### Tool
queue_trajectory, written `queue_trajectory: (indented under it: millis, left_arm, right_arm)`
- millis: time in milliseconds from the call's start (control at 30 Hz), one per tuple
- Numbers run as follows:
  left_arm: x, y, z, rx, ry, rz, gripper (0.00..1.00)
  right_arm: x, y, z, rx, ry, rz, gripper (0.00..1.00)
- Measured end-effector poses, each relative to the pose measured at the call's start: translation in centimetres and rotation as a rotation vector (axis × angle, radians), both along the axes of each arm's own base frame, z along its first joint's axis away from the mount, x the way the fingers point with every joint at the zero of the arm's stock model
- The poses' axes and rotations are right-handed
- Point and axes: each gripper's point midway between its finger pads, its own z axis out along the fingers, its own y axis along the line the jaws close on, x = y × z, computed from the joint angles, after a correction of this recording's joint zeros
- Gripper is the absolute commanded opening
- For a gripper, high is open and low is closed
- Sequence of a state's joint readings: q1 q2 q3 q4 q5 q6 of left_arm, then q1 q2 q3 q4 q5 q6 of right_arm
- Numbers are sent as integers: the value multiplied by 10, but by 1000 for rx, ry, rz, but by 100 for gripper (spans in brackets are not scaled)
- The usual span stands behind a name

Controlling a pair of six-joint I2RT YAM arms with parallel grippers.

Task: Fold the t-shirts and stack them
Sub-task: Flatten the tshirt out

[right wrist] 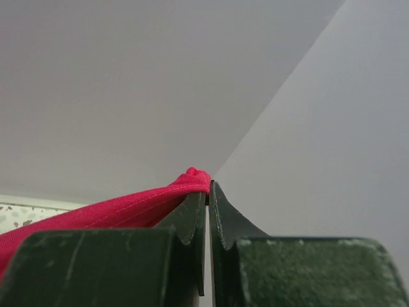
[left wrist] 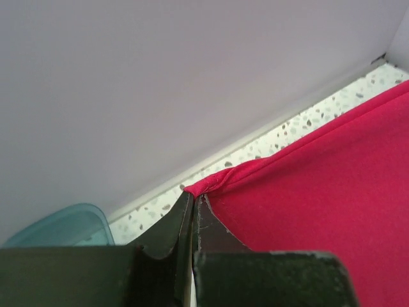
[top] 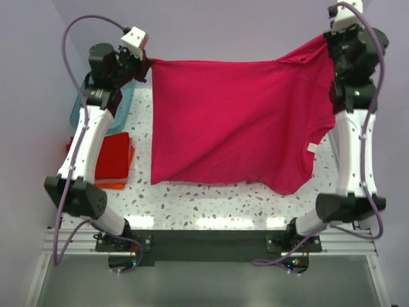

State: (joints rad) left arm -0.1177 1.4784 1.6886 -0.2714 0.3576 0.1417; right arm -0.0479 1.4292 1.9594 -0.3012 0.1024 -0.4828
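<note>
- The gripper (left wrist: 193, 199) rose from the bottom edge, its dark jaws pressed together on a bunched corner of the shirt (left wrist: 319, 204).
- From that pinch the magenta cloth spread taut to the right, filling the lower right of the frame.
- A strip of speckled table (left wrist: 287, 131) ran diagonally from lower left to upper right.
- A pale wall (left wrist: 160, 77) filled the upper left.
- A teal tub (left wrist: 61, 227) showed its rim at lower left.

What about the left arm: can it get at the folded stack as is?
Probably not yet. The left gripper is shut on the pink shirt, stretched across to the right gripper, and the stack lies partly under its own forearm. It must let go first.
</note>
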Motion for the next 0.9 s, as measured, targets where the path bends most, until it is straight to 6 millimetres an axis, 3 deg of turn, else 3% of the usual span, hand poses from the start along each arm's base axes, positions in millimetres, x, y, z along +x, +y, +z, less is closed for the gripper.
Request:
queue_trajectory:
  millis: [67, 167, 233, 300, 400, 500, 567, 633, 700, 767, 833, 900]
  left_arm:
    - [36, -4, -26, 3, 58, 6, 0]
    - [82, -7, -40, -14, 86, 24, 0]
    - [105, -9, -27, -40, 50, 35, 0]
    - [118, -8, 2, -73, -27, 41, 0]
    - [115, -3, 53, -131, -158, 42, 0]
    - [93, 5, 106, -167, -306, 39, 0]
    - [74, 8, 123, -169, -362, 34, 0]
    - [58, 9, 128, -154, -395, 27, 0]
    - [45, 9, 116, -122, -397, 14, 0]
    - [43, 7, 86, -80, -362, -4, 0]
    - [50, 3, 36, -38, -285, -24, 0]
    - [59, 0, -35, 3, -152, -44, 0]
  right_arm:
    - [50, -3, -32, 5, 79, -3, 0]
    - [108, -7, -61, 9, 140, -11, 0]
    - [134, -9, -62, 12, 130, -13, 0]
    - [146, -10, -42, 14, 71, -16, 0]
    - [132, -10, 1, 12, -52, -18, 0]
    - [96, -7, 52, 4, -194, -12, 0]
    - [69, -4, 77, -3, -260, -3, 0]
    - [48, 1, 87, -15, -286, 17, 0]
    - [33, 7, 69, -36, -249, 47, 0]
    - [34, 13, 34, -58, -179, 84, 0]
    - [45, 19, -20, -75, -64, 123, 0]
    - [57, 24, -90, -86, 87, 160, 0]
